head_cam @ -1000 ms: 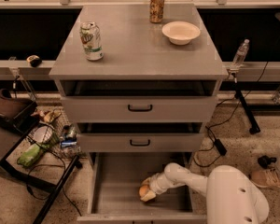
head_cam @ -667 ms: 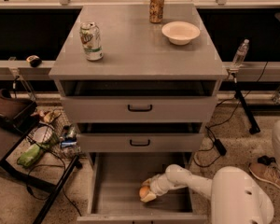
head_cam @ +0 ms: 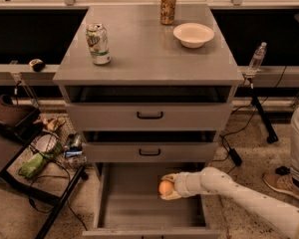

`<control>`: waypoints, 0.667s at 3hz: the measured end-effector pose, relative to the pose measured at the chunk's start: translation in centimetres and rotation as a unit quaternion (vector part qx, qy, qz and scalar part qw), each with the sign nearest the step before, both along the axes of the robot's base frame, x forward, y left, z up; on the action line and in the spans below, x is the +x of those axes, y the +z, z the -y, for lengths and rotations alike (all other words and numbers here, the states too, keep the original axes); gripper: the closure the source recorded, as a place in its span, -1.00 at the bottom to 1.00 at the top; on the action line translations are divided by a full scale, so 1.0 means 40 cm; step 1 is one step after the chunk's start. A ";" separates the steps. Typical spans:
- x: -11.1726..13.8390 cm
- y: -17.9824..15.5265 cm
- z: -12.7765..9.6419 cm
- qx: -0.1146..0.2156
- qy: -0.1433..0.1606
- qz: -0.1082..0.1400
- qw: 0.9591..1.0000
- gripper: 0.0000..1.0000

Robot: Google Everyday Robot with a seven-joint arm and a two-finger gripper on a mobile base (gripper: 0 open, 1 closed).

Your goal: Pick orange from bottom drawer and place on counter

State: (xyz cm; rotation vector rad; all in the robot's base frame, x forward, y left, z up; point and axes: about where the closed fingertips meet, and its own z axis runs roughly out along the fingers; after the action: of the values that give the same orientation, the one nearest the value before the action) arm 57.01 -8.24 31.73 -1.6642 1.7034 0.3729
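- We open at the gripper [head_cam: 168, 187]: it is raised above the bottom drawer's floor, toward the drawer's right side, pointing left.
- Its 2 pale fingers [head_cam: 170, 178] are clamped around the orange [head_cam: 165, 187], 1 above and 1 below, so the fruit is held tight between them.
- The orange shows as a bright round spot over the grey drawer floor; we cannot tell whether it is touching the floor or lifted off it.
- Behind the gripper, the white arm [head_cam: 239, 195] runs off to the lower right, crossing the drawer's right wall.
- The bottom drawer is pulled well out toward us, its front edge at the bottom of the view.
- Above it, the middle drawer [head_cam: 189, 152] and the top drawer [head_cam: 109, 117] each stand slightly open, black handles facing us.
- Up on the counter [head_cam: 144, 54] we have 3 things: a green-and-white can [head_cam: 98, 44] upright near the left edge, a tan-and-orange can [head_cam: 168, 7] upright at the back, and a pale bowl [head_cam: 193, 35] just right of it.
- To the right of the cabinet, a clear bottle [head_cam: 257, 58] stands on a ledge, and a shoe [head_cam: 284, 184] shows on the floor.
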 end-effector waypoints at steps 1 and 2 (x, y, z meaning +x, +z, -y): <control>-0.123 0.288 0.002 0.025 0.033 0.031 0.999 1.00; -0.326 0.492 0.020 0.027 0.056 0.014 0.998 1.00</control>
State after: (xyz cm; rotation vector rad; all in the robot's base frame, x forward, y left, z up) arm 43.95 -9.03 51.41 -1.7219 1.5691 0.4425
